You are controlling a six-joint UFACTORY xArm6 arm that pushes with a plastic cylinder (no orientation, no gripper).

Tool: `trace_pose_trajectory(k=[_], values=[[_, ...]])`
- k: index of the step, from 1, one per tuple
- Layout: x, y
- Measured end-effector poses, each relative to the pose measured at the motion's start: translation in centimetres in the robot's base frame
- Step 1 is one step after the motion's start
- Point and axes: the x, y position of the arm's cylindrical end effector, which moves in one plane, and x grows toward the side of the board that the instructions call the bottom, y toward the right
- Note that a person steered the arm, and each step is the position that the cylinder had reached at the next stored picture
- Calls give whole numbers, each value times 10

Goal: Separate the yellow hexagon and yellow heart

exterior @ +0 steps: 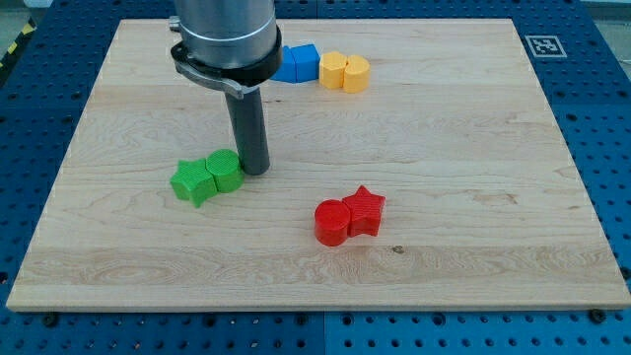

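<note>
On a pale, grained wooden board [444,148], my tip [256,170], the blunt end of a smooth dark rod with nothing clamped on it, rests against the right side of a green cylinder-like block [225,171] that touches a green star [192,181]. The yellow hexagon [333,70] and yellow heart [356,74] sit touching near the board's top edge, just right of a blue block [298,63], well apart from my tip. A red cylinder [332,222] and red star [366,210] touch toward the bottom edge, and a black-and-white square marker [541,45] sits off the top right corner.

No legible text or numbers. One square black-and-white fiducial marker [542,45] sits on the desk [473,197], at its top-right corner.
</note>
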Motion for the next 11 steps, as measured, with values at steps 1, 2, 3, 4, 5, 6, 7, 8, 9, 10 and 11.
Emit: trace_pose_trajectory(k=[1,2,3,4,5,6,7,8,9,10,11], values=[[-9,11],[-43,59],[-83,96],[-101,101],[-120,99],[-137,99],[-145,104],[-156,104],[-161,104],[-161,102],[-161,82]])
